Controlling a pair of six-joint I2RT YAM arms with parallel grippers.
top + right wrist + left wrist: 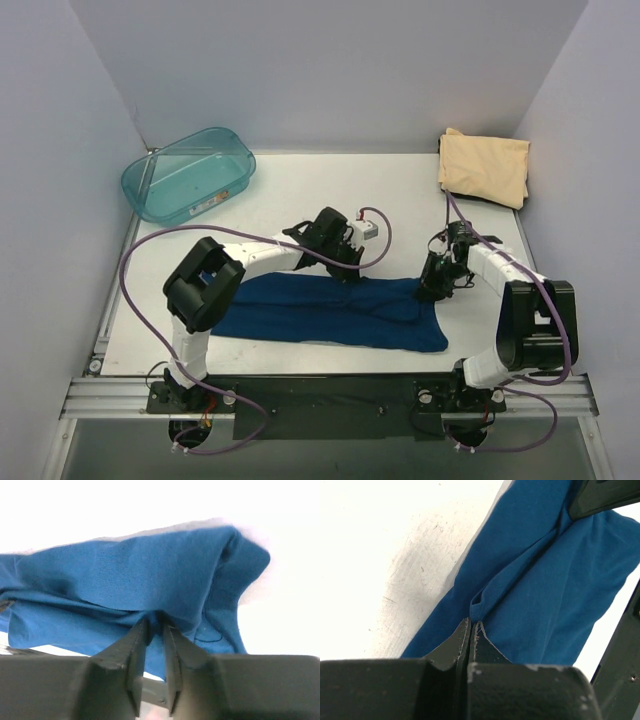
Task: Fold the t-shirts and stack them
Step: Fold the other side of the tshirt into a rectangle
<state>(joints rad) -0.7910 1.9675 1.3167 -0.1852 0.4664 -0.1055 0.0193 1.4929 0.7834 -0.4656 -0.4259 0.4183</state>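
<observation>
1. The blue shirt lies crumpled lengthwise along the near edge of the bench, between the two arms.
2. The left claw is pinched closed on a raised fold at the shirt's far edge, mid-length.
3. The right claw is nearly closed but not gripping the bunched cloth at the shirt's right end.
4. A folded tan shirt sits in the far right corner.
5. A tub sits in the far left corner.
</observation>
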